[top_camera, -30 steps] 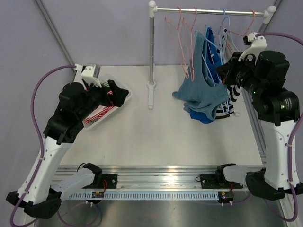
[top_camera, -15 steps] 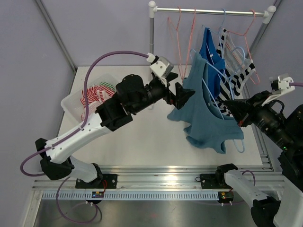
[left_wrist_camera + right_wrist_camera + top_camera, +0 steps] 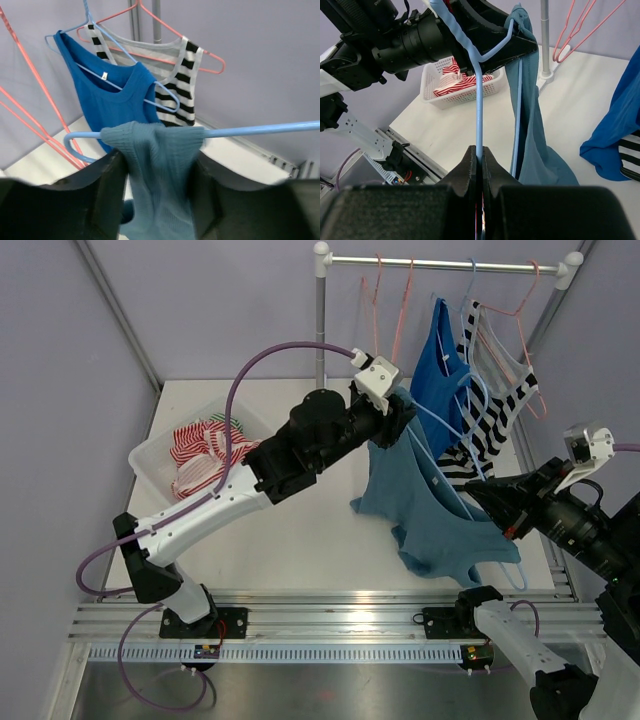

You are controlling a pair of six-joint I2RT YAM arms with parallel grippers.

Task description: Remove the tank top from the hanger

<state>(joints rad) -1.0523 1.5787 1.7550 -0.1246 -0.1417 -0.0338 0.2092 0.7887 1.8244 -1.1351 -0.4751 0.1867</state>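
One dusty-blue ribbed tank top (image 3: 430, 515) is hanging from a light-blue hanger (image 3: 478, 110) above the table (image 3: 300, 540), toward its right front and forward of the rack (image 3: 440, 263). Its body is drooping in long loose folds, while one shoulder strap is lying draped over the hanger's end. The right gripper (image 3: 479, 150) is clamping the hanger's wire, jaws pressed tight. The left gripper (image 3: 157, 165) is straddling that strap, with fabric touching both fingers (image 3: 112, 192); whether it is actually squeezing cannot be told.
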